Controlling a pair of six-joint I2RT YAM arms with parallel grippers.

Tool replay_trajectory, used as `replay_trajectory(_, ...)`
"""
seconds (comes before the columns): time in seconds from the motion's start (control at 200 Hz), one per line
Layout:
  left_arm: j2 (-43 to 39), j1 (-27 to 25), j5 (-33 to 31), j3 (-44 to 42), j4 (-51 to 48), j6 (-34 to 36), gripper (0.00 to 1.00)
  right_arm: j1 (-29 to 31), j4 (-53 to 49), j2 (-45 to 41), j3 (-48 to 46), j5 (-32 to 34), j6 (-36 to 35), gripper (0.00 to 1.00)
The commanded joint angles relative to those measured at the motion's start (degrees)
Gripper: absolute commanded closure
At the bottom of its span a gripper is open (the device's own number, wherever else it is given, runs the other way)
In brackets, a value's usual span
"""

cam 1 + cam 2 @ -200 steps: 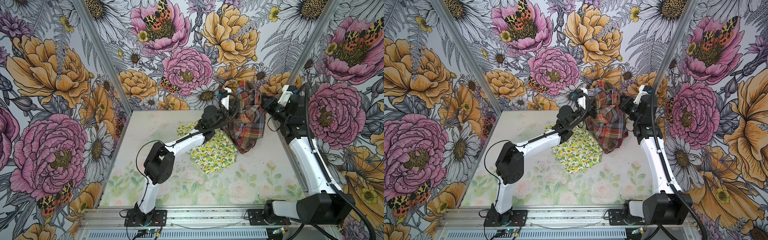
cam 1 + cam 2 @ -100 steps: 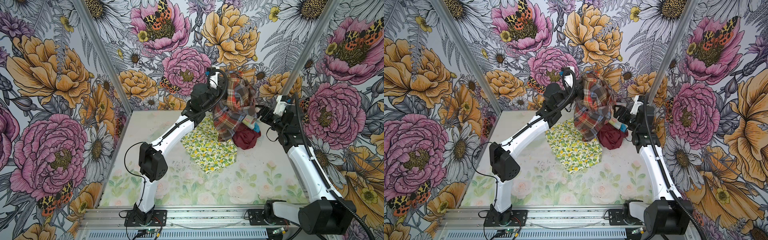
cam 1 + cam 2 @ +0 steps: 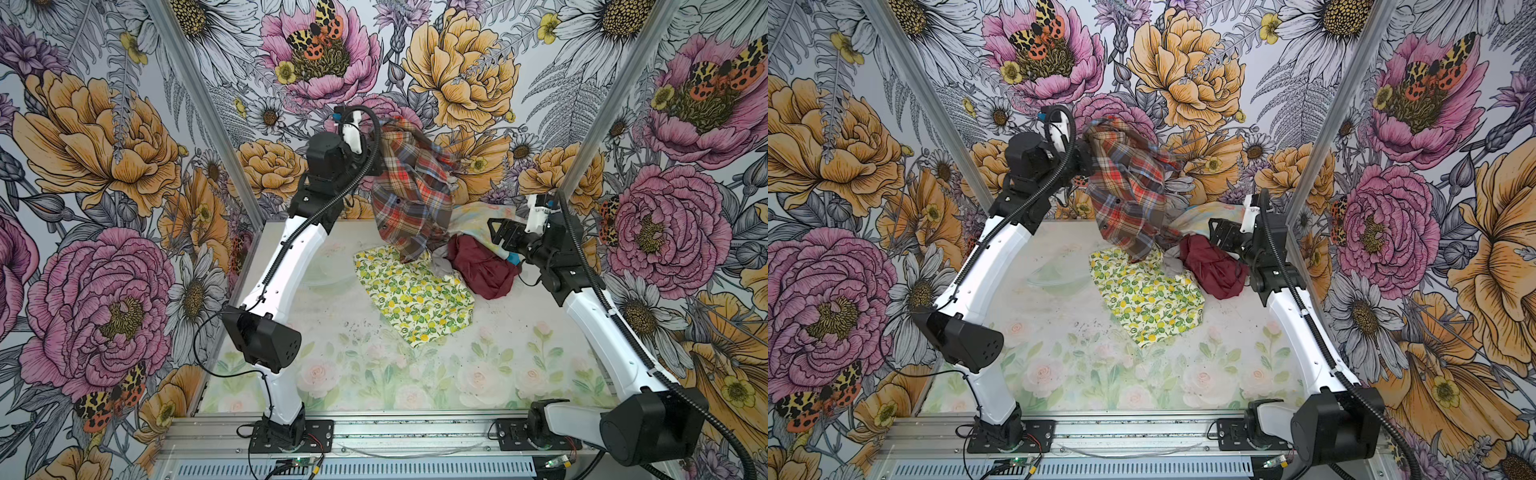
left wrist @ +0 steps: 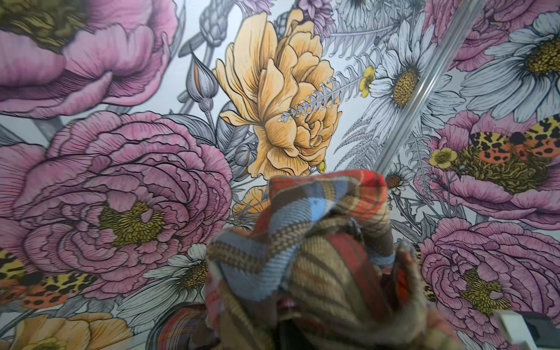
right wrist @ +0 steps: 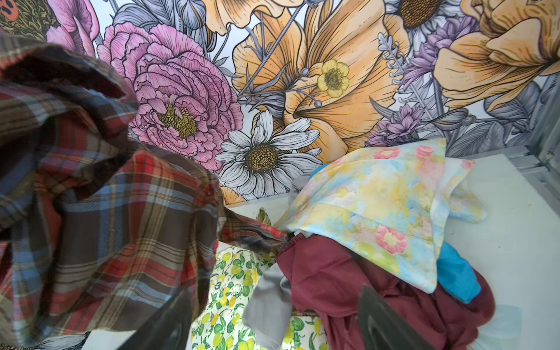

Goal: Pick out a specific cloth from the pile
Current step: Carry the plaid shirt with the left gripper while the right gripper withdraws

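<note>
Up from its place a second ago, the left arm has carried the plaid shirt (image 3: 409, 195) (image 3: 1129, 195) higher and toward the middle of the back wall, while the right gripper (image 3: 500, 235) (image 3: 1219, 235) has let go and dropped back beside the pile (image 3: 478, 257).

The shirt, checked in red, orange, brown and white with thin blue lines, hangs crumpled in the air above the table (image 3: 374, 374). Its long axis runs close to vertical, the bunched upper end at the left gripper (image 3: 372, 165) and the lower hem pointing down at the lemon-print cloth (image 3: 415, 299). In the right wrist view a narrow strip of plaid (image 5: 251, 235) trails toward the pile, where a pastel floral cloth (image 5: 378, 206) lies over a maroon cloth (image 5: 333, 272) and a blue cloth (image 5: 457, 272). Whether the strip touches them cannot be told.

The left gripper is clenched on the shirt's top folds, its jaws buried in fabric (image 4: 312, 257). The right gripper's jaws stand wide apart, holding nothing, just above the maroon cloth.
</note>
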Motion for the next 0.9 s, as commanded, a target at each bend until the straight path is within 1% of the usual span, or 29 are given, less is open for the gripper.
replay_trajectory(0.0,-6.6,4.1,-0.3,-1.8,0.0,1.4,1.00,1.1,0.8,1.0,2.5,2.0,-1.9,0.14)
replay_trajectory(0.21,-12.7,12.2,-1.8,-7.7,-0.4,0.9,1.00,3.0,0.8,2.0,3.1,2.9,-2.6,0.14)
replay_trajectory(0.325,-15.4,15.7,-2.8,-10.9,-0.5,0.9,1.00,3.7,0.8,2.4,3.5,3.0,-2.9,0.14)
replay_trajectory(0.435,-16.9,19.4,-0.8,-14.0,-0.4,-0.9,1.00,4.6,0.8,2.7,3.8,3.0,-3.1,0.14)
replay_trajectory(0.66,-20.7,23.7,-0.5,-19.9,-0.1,-1.7,1.00,6.9,0.8,3.3,3.7,4.0,-3.6,0.14)
replay_trajectory(0.895,-24.2,26.5,0.9,-23.8,0.2,-3.4,1.00,8.4,0.9,3.3,3.1,5.1,-3.4,0.14)
